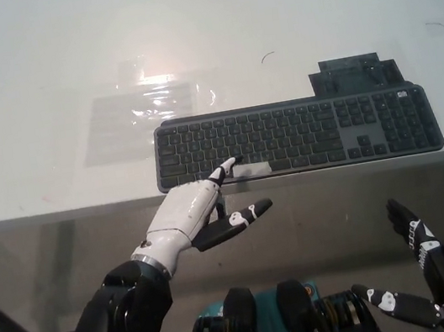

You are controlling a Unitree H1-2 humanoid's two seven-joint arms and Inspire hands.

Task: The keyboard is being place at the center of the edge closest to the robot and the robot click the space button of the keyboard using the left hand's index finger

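Note:
A dark grey keyboard (296, 137) lies along the near edge of the white table (183, 36), a little right of centre. Its space bar (250, 169) carries a pale strip of tape. My white left hand (189, 214) reaches up from below the table edge. One finger points forward, its tip hovering near the left end of the space bar; the others are spread lower. My black right hand (423, 269) rests low at the bottom right, below the table, fingers apart and holding nothing.
A clear plastic sheet (148, 106) lies on the table left of and behind the keyboard. A dark flat piece (353, 74) sits behind the keyboard's right part. The table's front edge (59, 213) runs across the picture.

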